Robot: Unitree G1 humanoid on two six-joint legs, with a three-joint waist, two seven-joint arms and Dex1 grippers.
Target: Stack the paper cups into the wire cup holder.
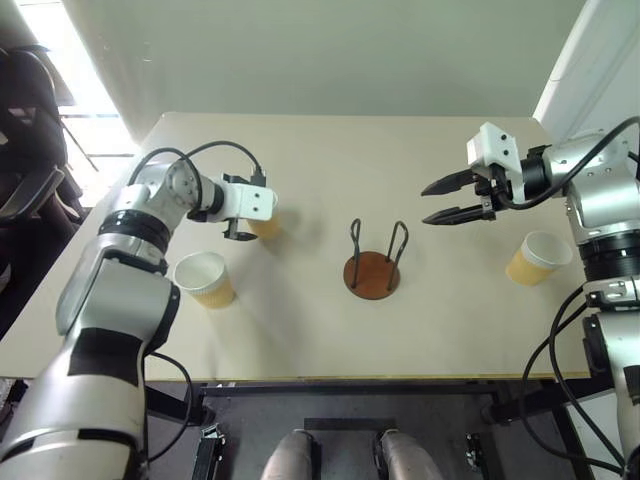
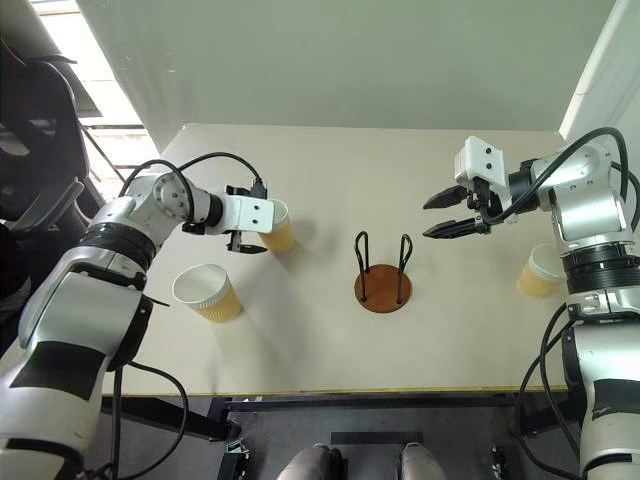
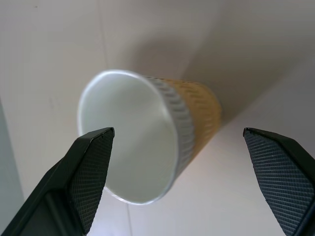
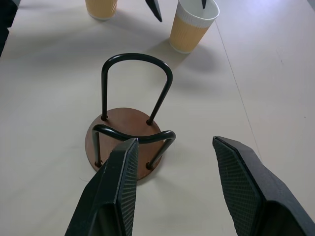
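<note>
Tan paper cups are standing on the worktop (image 1: 330, 150): one (image 2: 279, 228) between the spread fingers of the left gripper (image 2: 248, 241), another (image 1: 206, 279) nearer, a third (image 1: 537, 258) far right. Wire cup holder (image 1: 373, 265) is sitting mid-worktop, the right gripper (image 1: 436, 201) hovering open above it.

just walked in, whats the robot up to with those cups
A humanoid robot is set to stack three tan paper cups with white rims into a wire cup holder on a round reddish-brown base, which stands empty mid-table. Its left gripper is open around the far cup, not yet closed. The right gripper hovers open above the holder. One cup waits at left, another at right.
</note>
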